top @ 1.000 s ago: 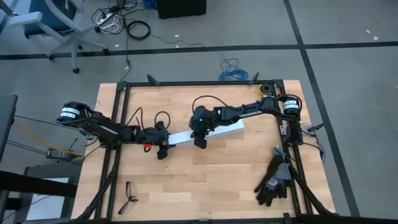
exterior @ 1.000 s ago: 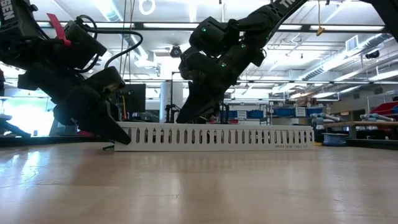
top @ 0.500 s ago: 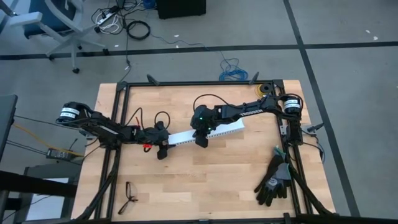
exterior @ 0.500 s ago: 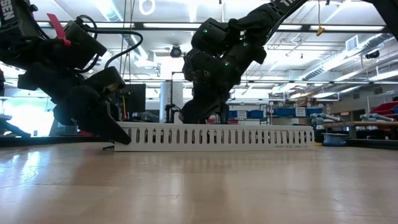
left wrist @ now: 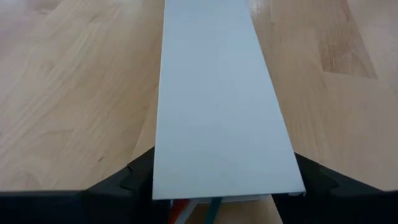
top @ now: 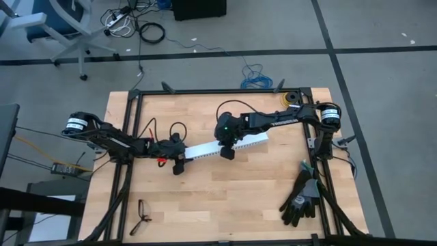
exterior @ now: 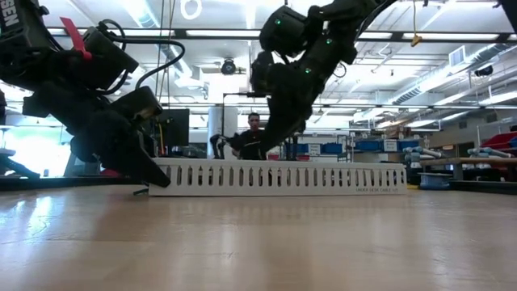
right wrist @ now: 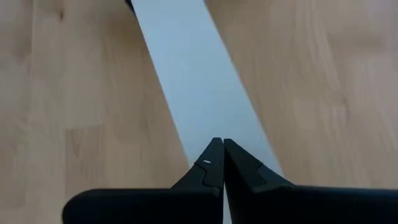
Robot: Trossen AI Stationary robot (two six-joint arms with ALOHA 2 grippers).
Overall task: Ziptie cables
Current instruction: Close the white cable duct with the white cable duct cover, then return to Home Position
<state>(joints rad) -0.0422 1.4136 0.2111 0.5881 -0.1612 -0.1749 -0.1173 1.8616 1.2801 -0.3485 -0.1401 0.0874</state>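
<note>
- Left gripper (left wrist: 217, 186): I have it down at the table, fingers spread wide around one end of the white channel (top: 225, 146), one finger on each side wall. I judge this clamp is there to keep the channel from sliding while the other arm works along it.
- Right gripper (right wrist: 217, 165): fingers pressed together, holding nothing, hanging just above the channel's flat lid partway along its length. In the low view it sits clear of the top edge, tip (exterior: 271, 133) pointing down, a closed tip suited to pressing or prodding the lid, as I read it.
- Cables (left wrist: 193, 208): only a short red and dark-green stub shows, poking out from under the channel's end between my left fingers. The rest is hidden inside; I cannot tell how far they run.
- White channel, low view (exterior: 283, 178): slotted side wall standing upright on the table (top: 205, 198), lid on.
- Black work gloves (top: 300, 198): near the right edge of the table, well apart.
- Eyeglasses (top: 142, 215): near the front left corner, well apart.
- Person (exterior: 254, 133): beyond the table in the room.
</note>
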